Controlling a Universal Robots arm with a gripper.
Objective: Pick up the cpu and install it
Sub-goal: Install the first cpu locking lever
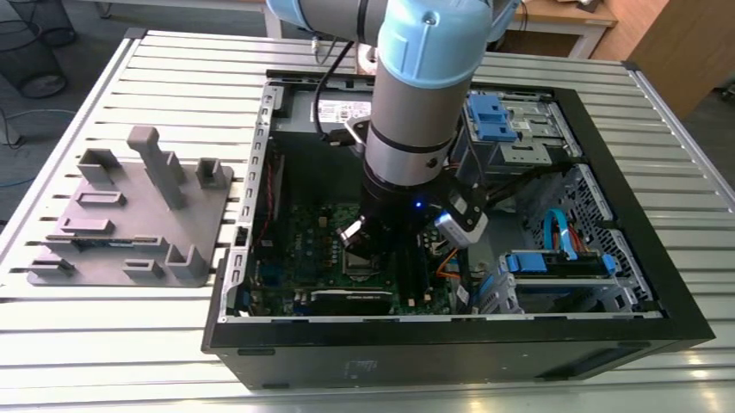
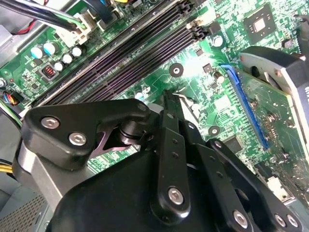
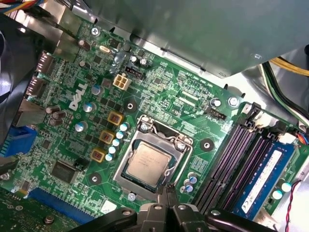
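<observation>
Workshop; slatted metal bench (image 1: 138,344); open computer case (image 1: 460,331)

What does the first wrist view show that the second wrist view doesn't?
The first wrist view shows the cpu lying in its metal socket frame, plus a blue memory stick with a white label. The second wrist view shows an expansion card standing in a long blue slot. Both show the green motherboard, its dark memory slots and the claw.

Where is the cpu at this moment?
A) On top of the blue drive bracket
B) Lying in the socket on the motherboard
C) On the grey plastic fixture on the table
B: in the first wrist view the cpu lies flat inside the socket frame on the motherboard.
</observation>
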